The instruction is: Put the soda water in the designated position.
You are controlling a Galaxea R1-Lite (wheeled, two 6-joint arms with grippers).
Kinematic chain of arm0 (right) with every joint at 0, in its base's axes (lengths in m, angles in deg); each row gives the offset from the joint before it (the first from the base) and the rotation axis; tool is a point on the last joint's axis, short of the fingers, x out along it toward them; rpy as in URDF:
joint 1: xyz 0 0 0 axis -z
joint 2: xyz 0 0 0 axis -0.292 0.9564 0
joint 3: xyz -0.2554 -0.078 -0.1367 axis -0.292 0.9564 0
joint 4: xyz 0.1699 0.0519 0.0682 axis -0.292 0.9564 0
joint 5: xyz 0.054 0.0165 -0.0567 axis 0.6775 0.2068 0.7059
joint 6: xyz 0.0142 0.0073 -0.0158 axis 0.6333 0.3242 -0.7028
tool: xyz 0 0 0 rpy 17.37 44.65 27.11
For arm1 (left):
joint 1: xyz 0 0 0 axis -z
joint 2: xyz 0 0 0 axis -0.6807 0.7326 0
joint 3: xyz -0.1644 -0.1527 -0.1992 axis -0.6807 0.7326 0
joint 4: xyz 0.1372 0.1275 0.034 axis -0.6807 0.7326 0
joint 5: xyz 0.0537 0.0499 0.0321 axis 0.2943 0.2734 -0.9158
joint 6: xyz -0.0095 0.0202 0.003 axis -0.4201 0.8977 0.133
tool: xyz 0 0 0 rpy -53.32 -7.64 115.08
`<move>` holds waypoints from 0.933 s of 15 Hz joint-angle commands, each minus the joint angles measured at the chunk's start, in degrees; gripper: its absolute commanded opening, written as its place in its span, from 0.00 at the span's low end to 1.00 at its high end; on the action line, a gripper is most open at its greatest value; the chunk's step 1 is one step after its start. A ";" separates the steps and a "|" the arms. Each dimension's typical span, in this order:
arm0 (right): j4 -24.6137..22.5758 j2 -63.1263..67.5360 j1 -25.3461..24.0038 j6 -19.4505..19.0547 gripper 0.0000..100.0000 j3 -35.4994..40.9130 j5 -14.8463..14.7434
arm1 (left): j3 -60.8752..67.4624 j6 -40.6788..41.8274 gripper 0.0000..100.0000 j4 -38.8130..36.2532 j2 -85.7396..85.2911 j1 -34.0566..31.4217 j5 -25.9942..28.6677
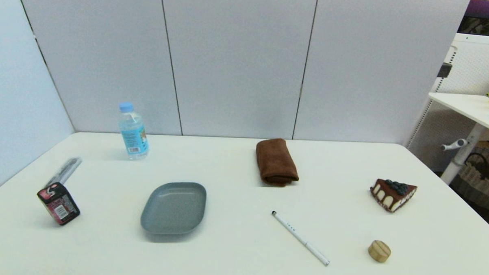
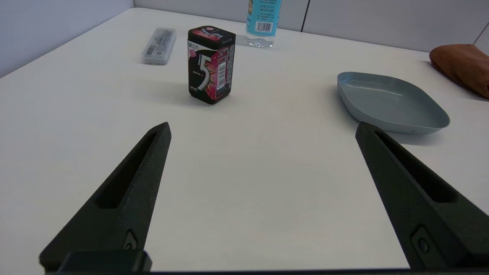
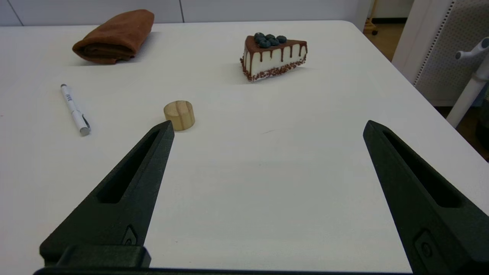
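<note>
The soda water (image 1: 133, 132), a small clear bottle with a light blue cap and blue-and-white label, stands upright at the far left of the white table (image 1: 240, 259). Only its lower half (image 2: 263, 23) shows in the left wrist view, well beyond the fingers. My left gripper (image 2: 263, 128) is open over bare tabletop near the front left, with nothing between its fingers. My right gripper (image 3: 267, 126) is open too, low over the front right of the table and holding nothing. Neither arm shows in the head view.
A dark red-labelled box (image 1: 58, 203) and a clear case (image 1: 65, 171) sit at the left. A grey plate (image 1: 174, 207) lies left of centre, with a brown cloth (image 1: 276, 162) behind. A white pen (image 1: 300, 238), a wooden cylinder (image 1: 379, 251) and a cake slice (image 1: 393, 194) lie to the right.
</note>
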 commanded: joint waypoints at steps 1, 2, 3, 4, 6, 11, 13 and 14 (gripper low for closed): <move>0.02 0.07 -0.02 -0.05 1.00 0.09 0.01 | 0.09 -0.05 1.00 -0.02 -0.10 -0.01 -0.05; 0.02 0.07 -0.02 0.04 1.00 0.09 0.01 | 0.09 -0.05 1.00 -0.02 -0.10 -0.01 -0.05; 0.02 0.07 -0.02 -0.05 1.00 0.09 0.01 | 0.09 -0.05 1.00 -0.02 -0.10 -0.01 -0.05; 0.02 0.07 -0.02 0.04 1.00 0.09 0.01 | 0.09 -0.05 1.00 -0.02 -0.10 -0.01 -0.05; 0.02 0.07 -0.02 0.04 1.00 0.09 0.01 | 0.09 -0.05 1.00 -0.02 -0.10 -0.01 -0.05; 0.02 0.07 -0.02 0.04 1.00 0.09 0.01 | 0.09 -0.05 1.00 -0.02 -0.10 -0.01 -0.05; 0.02 0.07 -0.02 0.04 1.00 0.09 0.01 | 0.09 -0.14 1.00 -0.02 -0.10 -0.01 -0.14; 0.02 0.07 -0.02 0.04 1.00 0.09 0.01 | 0.09 -0.14 1.00 -0.02 -0.10 -0.01 -0.14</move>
